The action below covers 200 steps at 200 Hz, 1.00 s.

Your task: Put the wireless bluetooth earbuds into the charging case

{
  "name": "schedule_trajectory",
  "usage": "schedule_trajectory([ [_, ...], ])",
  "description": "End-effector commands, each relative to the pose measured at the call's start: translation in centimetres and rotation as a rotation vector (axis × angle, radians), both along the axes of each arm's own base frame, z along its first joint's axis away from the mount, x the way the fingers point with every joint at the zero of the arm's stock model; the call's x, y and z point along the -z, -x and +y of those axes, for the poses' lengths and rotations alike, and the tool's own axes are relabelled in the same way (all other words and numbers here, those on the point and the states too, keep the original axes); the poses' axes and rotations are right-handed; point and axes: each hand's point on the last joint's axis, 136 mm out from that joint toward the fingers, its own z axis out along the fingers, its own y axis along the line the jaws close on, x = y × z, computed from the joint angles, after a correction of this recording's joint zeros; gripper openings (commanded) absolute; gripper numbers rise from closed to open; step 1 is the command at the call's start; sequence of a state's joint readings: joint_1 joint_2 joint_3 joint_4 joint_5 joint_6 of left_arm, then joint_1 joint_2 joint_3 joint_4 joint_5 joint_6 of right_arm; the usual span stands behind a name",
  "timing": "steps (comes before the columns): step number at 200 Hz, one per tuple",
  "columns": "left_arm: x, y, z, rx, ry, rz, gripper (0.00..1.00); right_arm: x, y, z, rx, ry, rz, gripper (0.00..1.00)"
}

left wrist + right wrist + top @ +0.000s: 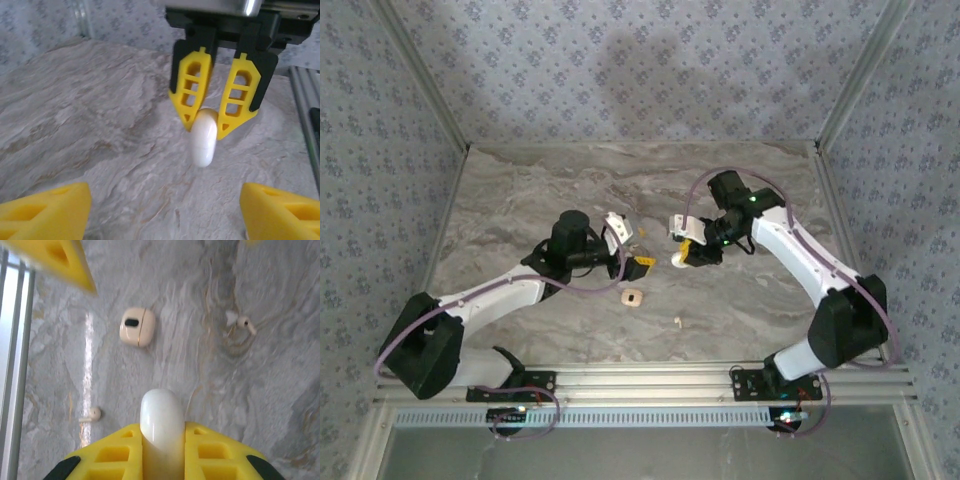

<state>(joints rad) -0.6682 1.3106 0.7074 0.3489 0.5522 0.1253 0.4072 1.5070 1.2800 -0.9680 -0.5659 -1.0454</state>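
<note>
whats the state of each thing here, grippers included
left gripper: open, empty
right gripper: shut on white oval case
white oval case: held off the table
cream case: lying on table, untouched
earbud by the rail: loose on table
second earbud: loose on table

A robotics lab test cell: two robot arms (500,295) bolted to an aluminium rail (650,385) at a marble-patterned table (520,200), enclosed by a metal frame (420,75) hung with patterned fabric walls (640,60).
</note>
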Motion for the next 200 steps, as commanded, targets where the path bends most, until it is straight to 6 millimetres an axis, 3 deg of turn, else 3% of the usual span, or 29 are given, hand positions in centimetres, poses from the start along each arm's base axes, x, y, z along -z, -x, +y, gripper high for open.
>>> schedule_trajectory([
  [1, -0.3, -1.8, 1.8, -0.142, 0.019, 0.028, 0.81, 1.5, 0.0, -1.7, -0.006, 0.089, 0.072, 0.19],
  [32, 0.6, -2.5, 2.9, -0.200, 0.002, 0.065, 0.81, 4.0, -1.1, -2.8, 0.021, 0.132, 0.156, 0.18],
  [117, 2.1, -3.3, 3.7, -0.253, -0.044, 0.099, 0.81, 9.2, -3.9, -4.6, 0.066, 0.220, 0.343, 0.18],
  [200, 3.0, -3.8, 3.6, -0.259, -0.074, 0.127, 0.81, 11.8, -4.6, -5.4, 0.087, 0.242, 0.435, 0.20],
])
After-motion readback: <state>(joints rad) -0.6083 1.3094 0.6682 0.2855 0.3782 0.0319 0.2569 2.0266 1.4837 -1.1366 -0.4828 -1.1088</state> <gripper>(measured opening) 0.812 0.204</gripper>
